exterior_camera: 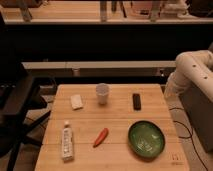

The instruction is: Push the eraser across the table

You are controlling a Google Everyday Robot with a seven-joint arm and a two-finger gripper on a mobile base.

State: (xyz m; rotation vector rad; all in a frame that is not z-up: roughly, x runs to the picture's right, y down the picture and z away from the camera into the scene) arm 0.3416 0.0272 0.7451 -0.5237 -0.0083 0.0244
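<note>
The eraser is a small black oblong block lying flat on the light wooden table, at the far right, end-on to me. It is just right of the white cup. My white arm shows, beside the table's far right corner, off the tabletop and right of the eraser. My gripper itself is in view at the arm's lower end. Nothing touches the eraser.
A small white squarish piece lies far left. A white tube lies near left, a red chilli in the near middle, and a green bowl near right. A dark chair stands left of the table.
</note>
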